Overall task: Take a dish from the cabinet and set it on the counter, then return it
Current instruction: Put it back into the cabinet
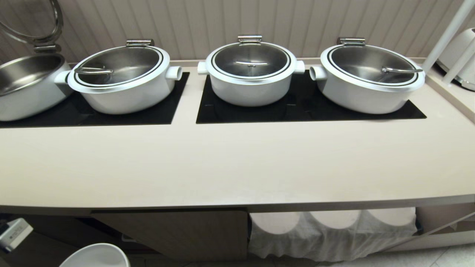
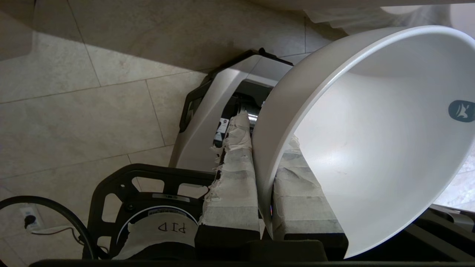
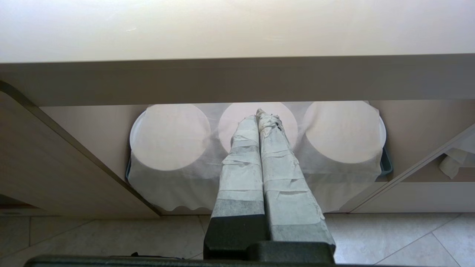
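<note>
The dish (image 2: 374,148) is a white bowl, and the left gripper (image 2: 265,155) holds it by the rim. One taped finger (image 2: 237,185) is on the outside of the wall and the other finger is inside, with the jaws squeezed nearly together on the thin rim. The dish is held open side up over the tiled floor (image 2: 92,111). In the head view, only its rim shows, low at the near left (below the edge of the counter (image 1: 237,167)). The cabinet (image 1: 174,231) sits under the counter with a door swung open. Just right of the door, three round white stacks sit under a thin cloth (image 1: 330,233). The right gripper (image 3: 259,115) hangs in front of that cloth with its jaws pressed together on nothing. Far back on the counter stand four white pots (image 1: 250,72) with shiny lids on black plates (image 1: 310,107).
</note>
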You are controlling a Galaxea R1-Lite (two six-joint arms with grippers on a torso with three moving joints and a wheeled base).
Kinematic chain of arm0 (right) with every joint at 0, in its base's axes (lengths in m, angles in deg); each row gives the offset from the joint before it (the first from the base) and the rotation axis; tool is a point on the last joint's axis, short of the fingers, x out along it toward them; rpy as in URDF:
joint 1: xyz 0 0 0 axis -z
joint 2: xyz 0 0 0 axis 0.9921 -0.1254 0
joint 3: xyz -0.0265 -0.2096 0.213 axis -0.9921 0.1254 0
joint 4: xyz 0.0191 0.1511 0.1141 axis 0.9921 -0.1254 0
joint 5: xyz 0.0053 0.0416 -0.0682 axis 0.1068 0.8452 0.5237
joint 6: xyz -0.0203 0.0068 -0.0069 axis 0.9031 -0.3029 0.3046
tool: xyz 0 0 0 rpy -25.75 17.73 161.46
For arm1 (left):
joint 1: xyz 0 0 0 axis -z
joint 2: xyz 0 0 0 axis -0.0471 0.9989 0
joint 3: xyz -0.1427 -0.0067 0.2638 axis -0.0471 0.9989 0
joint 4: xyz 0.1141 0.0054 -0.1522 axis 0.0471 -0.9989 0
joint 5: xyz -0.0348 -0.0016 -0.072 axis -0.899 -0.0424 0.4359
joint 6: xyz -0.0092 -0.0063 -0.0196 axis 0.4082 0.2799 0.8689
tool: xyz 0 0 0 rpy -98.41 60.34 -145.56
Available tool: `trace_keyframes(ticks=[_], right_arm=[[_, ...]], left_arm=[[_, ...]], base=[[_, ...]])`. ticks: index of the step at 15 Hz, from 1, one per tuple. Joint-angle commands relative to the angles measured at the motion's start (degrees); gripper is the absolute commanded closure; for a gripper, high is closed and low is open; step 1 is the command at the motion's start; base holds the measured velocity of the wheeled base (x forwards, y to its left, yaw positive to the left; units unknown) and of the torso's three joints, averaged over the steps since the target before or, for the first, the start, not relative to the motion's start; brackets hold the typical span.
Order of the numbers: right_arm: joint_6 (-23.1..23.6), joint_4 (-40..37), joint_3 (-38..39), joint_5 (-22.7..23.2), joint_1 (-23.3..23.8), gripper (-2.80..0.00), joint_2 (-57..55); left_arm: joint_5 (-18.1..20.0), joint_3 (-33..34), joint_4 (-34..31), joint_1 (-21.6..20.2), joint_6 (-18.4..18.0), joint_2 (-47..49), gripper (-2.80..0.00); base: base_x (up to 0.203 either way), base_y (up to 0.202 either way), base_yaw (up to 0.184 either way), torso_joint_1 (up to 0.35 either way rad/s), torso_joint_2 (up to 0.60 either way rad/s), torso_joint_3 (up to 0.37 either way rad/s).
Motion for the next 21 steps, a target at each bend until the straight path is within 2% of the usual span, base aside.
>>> trace_keyframes(ticks=[1,11,21], right_arm=[[0.00,0.01,0.00,-0.01,-0.09,0.00,0.02],[0.00,0.01,0.00,-0.01,-0.08,0.00,0.02],[0.00,0.01,0.00,-0.01,0.00,0.00,0.02]], left_arm=[[-0.06,-0.01,-0.23,0.14,0.16,0.05,0.00],[-0.50,-0.09,-0.23,0.41,0.16,0.05,0.00],[1.61,-1.50,0.03,0.76,0.51,-0.39,0.00]], base=[[0.000,0.000,0.000,0.000,0.00,0.000],[0.000,0.000,0.000,0.000,0.00,0.000],[0.000,0.000,0.000,0.000,0.00,0.000]])
